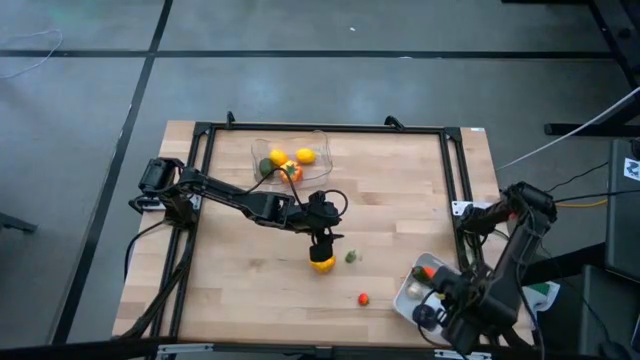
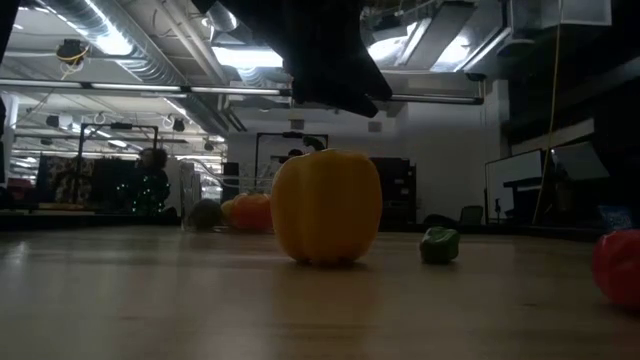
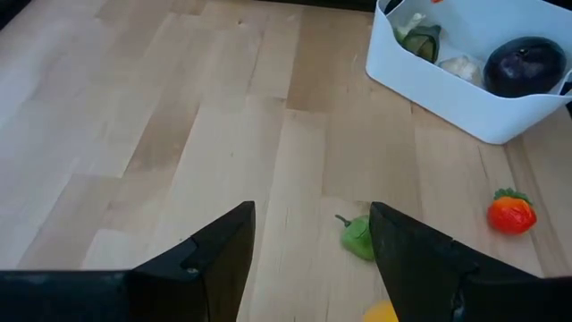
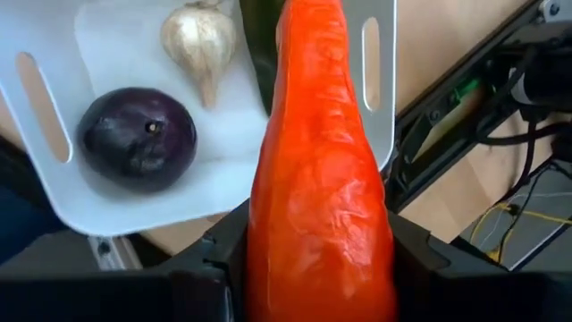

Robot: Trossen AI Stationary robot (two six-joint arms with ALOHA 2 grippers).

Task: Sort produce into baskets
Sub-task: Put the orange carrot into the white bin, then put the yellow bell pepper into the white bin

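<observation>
1. Hovering over the yellow pepper (image 1: 321, 263) at mid-table, our left gripper (image 3: 311, 259) has its jaws partly open with nothing between them. The pepper stands upright on the wood, just under the fingers. If we descend off-centre, a finger tip may strike the pepper's shoulder and tip or roll it away.

2. We see a small green piece (image 3: 358, 238) lying just beside the pepper. A partly open jaw coming down could clip it and send it skidding toward the little red piece (image 1: 363, 298) nearby.

3. Our right gripper (image 4: 313, 268) is clamped on the red carrot-like piece (image 4: 319, 170), held above the white tray (image 4: 54, 188) at the table's right front corner. The tray already holds a purple ball (image 4: 137, 136), a white garlic (image 4: 200, 38) and a green piece. Let go from this height, the long carrot could bounce off the ball or land across the rim and fall outside.

4. We judge the clear tub (image 1: 292, 157) at the far edge, holding lemons and an orange tomato, to be the pepper's likely home; a smooth, rounded pepper pinched too lightly may slip during the carry.
</observation>
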